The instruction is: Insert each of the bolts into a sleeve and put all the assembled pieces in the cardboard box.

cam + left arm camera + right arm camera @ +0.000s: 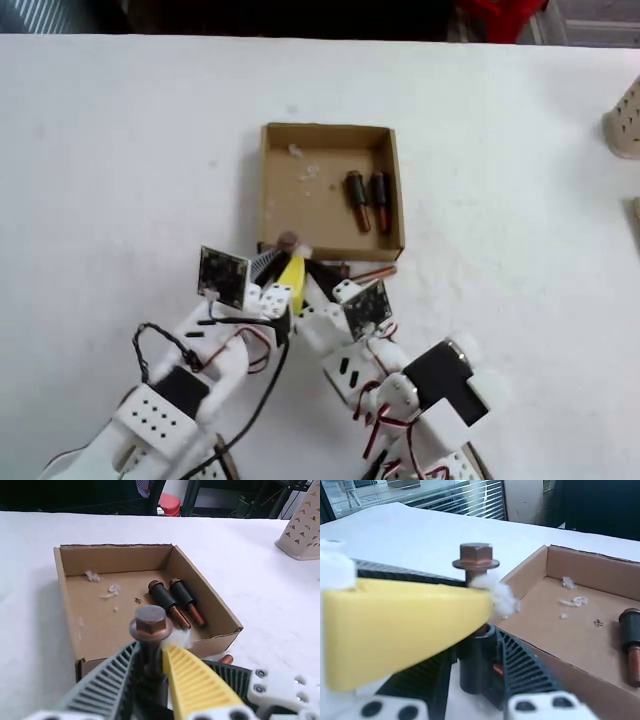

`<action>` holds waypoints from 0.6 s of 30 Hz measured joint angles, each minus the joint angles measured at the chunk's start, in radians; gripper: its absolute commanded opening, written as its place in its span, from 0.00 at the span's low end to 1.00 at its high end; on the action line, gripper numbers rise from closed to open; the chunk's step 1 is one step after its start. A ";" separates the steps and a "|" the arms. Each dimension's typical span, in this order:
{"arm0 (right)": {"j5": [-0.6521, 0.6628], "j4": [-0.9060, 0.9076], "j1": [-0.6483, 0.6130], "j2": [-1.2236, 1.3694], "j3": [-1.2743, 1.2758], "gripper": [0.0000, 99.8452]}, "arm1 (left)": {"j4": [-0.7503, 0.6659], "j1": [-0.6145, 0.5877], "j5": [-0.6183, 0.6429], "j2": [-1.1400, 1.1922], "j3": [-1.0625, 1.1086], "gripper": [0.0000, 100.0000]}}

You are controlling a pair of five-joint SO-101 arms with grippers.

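The left gripper (150, 655) is pinching the stiff, likely heavy bolt (151, 622) under its head, while the right gripper (480, 672) is clamping the sleeve (476, 652).

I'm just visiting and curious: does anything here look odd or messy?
Yes: a white fluffy tuft clings to the yellow fingertip beside the bolt, and similar white scraps litter the cardboard box floor. They look like stray debris.

Bright, even light; table (120, 150) glares white; shadows faint.

Fingers (195, 680) hide the bolt (151, 622) below its head.
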 measured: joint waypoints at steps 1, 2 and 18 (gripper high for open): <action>0.000 0.000 0.000 0.000 0.000 0.02 | 0.002 0.000 0.000 0.000 0.000 0.03; 0.000 0.000 0.000 0.000 0.000 0.02 | 0.002 0.000 0.000 0.000 0.000 0.05; -0.002 -0.008 0.011 0.000 0.000 0.02 | 0.009 -0.002 0.002 0.000 0.006 0.35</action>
